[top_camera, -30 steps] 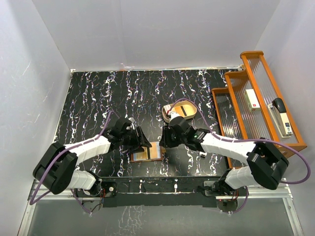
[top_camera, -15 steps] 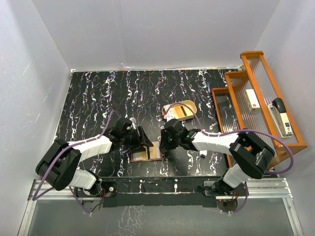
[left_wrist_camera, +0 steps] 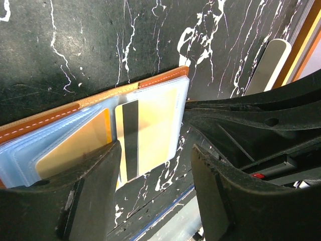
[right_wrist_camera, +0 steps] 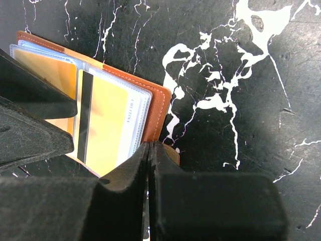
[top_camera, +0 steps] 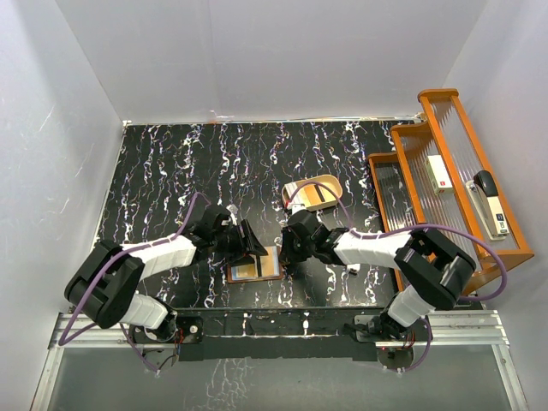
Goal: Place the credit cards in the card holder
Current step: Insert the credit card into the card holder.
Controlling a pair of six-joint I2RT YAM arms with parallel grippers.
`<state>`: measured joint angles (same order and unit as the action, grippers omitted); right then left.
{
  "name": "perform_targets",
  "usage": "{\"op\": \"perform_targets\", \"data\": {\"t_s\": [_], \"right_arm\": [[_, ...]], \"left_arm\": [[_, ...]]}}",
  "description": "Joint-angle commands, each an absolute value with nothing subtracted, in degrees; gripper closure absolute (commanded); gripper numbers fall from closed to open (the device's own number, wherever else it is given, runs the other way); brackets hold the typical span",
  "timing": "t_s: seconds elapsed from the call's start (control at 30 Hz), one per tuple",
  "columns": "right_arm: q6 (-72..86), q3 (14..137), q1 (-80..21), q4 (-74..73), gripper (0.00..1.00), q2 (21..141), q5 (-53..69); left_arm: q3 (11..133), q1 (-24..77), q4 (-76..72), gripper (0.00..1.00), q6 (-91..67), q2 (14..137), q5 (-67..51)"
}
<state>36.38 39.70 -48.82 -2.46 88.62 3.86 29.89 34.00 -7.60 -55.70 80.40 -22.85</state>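
The card holder (top_camera: 255,268) lies open near the table's front edge, brown leather (right_wrist_camera: 158,100) with clear sleeves. A yellow credit card with a black stripe (left_wrist_camera: 150,128) (right_wrist_camera: 108,125) sits in its right-hand sleeve, and an orange card (left_wrist_camera: 75,145) (right_wrist_camera: 52,70) lies under the sleeves to its left. My left gripper (left_wrist_camera: 155,186) (top_camera: 248,244) stands open over the holder's middle, one finger (left_wrist_camera: 93,191) above the sleeves. My right gripper (right_wrist_camera: 150,150) (top_camera: 287,253) is shut, with its tips at the holder's right edge and nothing seen between them.
A tan oval tray (top_camera: 330,182) with a black strip stands behind the right gripper. A wooden stepped rack (top_camera: 428,137) on the right holds a stapler (top_camera: 488,201) and a white box (top_camera: 439,171). The two grippers' fingers are almost touching.
The right gripper's jaws have closed at the holder's right edge, and its arm has swung its elbow back. The left gripper has barely moved.
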Motion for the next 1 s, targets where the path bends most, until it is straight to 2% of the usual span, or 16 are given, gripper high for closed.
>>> {"op": "perform_targets", "data": {"t_s": [0.0,0.63,0.8,0.97], "right_arm": [[36.2,38.0,-49.1,-1.6,1.00,88.9,1.7],[37.7,37.3,-49.1,-0.5,1.00,87.6,2.2],[38.4,36.9,-49.1,-1.7,1.00,85.5,1.0],[38.7,38.0,-49.1,-4.7,0.98,82.5,0.6]], "left_arm": [[29.9,33.8,-7.1,0.43,-55.0,81.4,-22.5],[26.5,35.4,-23.6,0.44,-64.1,82.9,-28.4],[29.4,35.4,-13.5,0.43,-60.8,78.0,-25.3],[35.1,34.3,5.3,0.41,-54.2,72.1,-18.5]]}}
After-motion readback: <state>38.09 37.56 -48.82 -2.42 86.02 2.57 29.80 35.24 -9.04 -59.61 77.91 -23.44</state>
